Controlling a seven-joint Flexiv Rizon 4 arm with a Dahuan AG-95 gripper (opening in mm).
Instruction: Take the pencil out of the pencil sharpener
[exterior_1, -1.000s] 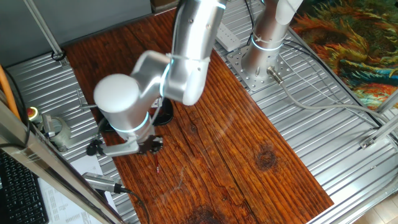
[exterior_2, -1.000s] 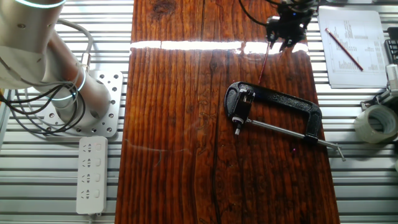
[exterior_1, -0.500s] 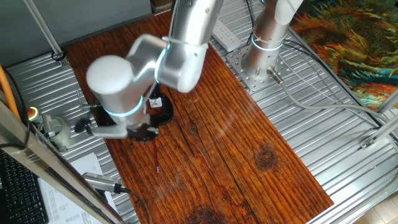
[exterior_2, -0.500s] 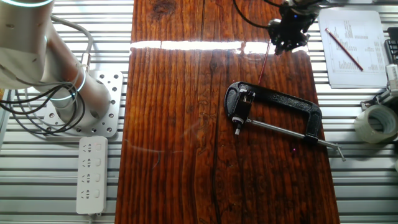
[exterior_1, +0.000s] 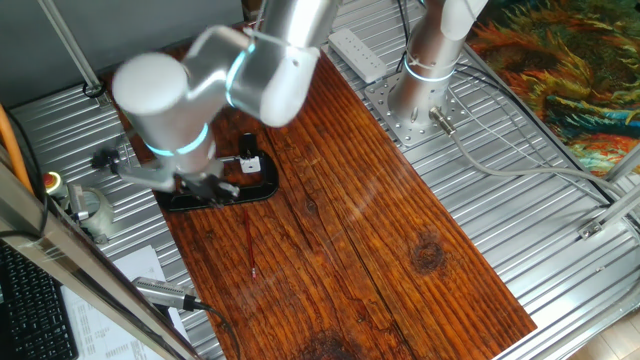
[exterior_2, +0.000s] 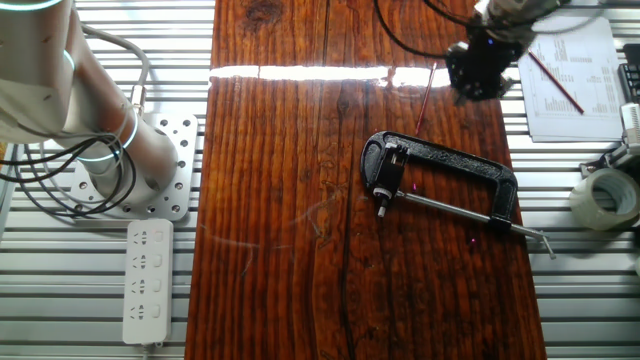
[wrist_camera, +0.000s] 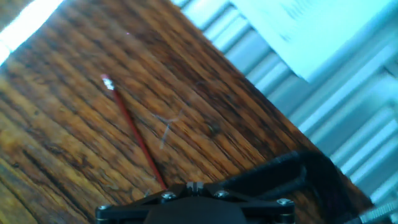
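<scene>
**Hovering over a striped wooden board**

Lying flat on the dark reddish-brown wooden board (exterior_2: 300, 200), the pencil (exterior_2: 425, 98) sits near the board's far edge, apart from the black clamp (exterior_2: 450, 175) whose silver screw rod points toward the board's side. In the hand view the pencil (wrist_camera: 134, 134) runs slantwise across the grain, a pale tip at its upper end; I cannot make out the pencil sharpener. The gripper (exterior_2: 482, 70) hangs just beside the pencil, above the board's corner, and its fingers are together. Ribbed metal tabletop (exterior_2: 590, 300) surrounds the board. A white power strip (exterior_2: 147, 280) lies beside the arm's bolted base (exterior_2: 140, 165). A printed sheet (exterior_2: 570, 80) with a red pen and a tape roll (exterior_2: 605, 200) rest off the board. A colourful patterned cloth (exterior_1: 560, 70) fills one corner of the room.
</scene>
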